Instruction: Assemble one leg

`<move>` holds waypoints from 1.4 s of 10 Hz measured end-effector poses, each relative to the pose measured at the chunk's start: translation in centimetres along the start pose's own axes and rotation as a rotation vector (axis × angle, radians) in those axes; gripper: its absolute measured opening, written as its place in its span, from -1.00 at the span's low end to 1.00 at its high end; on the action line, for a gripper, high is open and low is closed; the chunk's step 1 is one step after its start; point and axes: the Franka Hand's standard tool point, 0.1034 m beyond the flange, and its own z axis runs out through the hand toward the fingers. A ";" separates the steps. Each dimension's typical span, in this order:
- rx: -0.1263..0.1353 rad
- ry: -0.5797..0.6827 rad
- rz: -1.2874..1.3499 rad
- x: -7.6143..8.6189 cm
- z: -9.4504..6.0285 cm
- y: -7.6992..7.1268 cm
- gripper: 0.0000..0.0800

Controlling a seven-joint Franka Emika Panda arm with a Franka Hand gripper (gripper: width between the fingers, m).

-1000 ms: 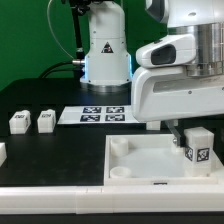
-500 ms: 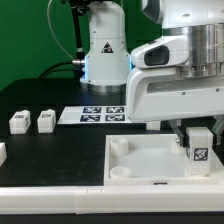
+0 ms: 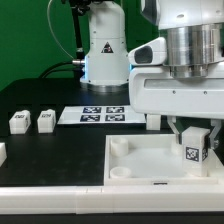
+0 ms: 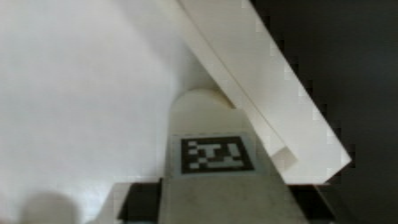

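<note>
My gripper [image 3: 196,138] is shut on a leg [image 3: 195,152], a small white block with a black-and-white tag, and holds it upright over the near corner of the large white tray [image 3: 150,165] at the exterior view's right. In the wrist view the leg [image 4: 217,150] fills the middle between the dark fingers [image 4: 143,200], its end next to the tray's raised rim [image 4: 267,80]. Two more legs [image 3: 18,121] [image 3: 46,121] lie on the black table at the exterior view's left. A further white piece [image 3: 2,152] shows at the left edge.
The marker board [image 3: 104,115] lies flat behind the tray. The robot's white base [image 3: 104,50] stands at the back. The tray has round corner sockets [image 3: 121,148] [image 3: 120,171] on its left side.
The gripper has turned about its axis with the leg in it, and the tag now faces slightly more to the exterior view's left. The leg sits at about the same height.
</note>
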 end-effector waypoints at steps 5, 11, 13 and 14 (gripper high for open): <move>-0.010 -0.002 0.635 -0.3 0.2 -0.5 -0.26; -0.003 -0.007 0.398 -0.1 0.2 -0.3 0.57; -0.003 -0.006 0.020 0.2 0.2 -0.1 0.62; -0.002 -0.007 -0.111 0.4 0.2 0.0 0.62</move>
